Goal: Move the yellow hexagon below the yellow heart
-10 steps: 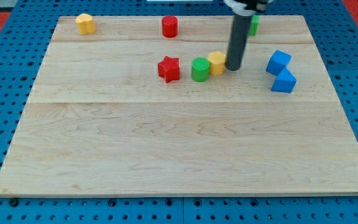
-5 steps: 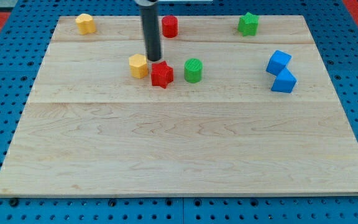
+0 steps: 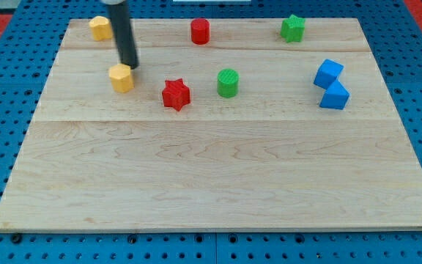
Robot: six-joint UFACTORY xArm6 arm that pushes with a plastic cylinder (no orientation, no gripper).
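Observation:
The yellow hexagon (image 3: 121, 77) sits on the wooden board at the upper left. The yellow heart (image 3: 100, 28) is at the board's top left corner, above and slightly left of the hexagon. My tip (image 3: 130, 66) touches the hexagon's upper right edge, with the dark rod rising toward the view's top.
A red star (image 3: 175, 94) lies right of the hexagon. A green cylinder (image 3: 228, 83) is further right. A red cylinder (image 3: 200, 31) and a green star (image 3: 293, 28) sit near the top edge. Two blue blocks (image 3: 331, 83) are at the right.
My tip has swept left across the board, pushing the yellow hexagon from beside the green cylinder to the upper left. The red star was nudged left and down.

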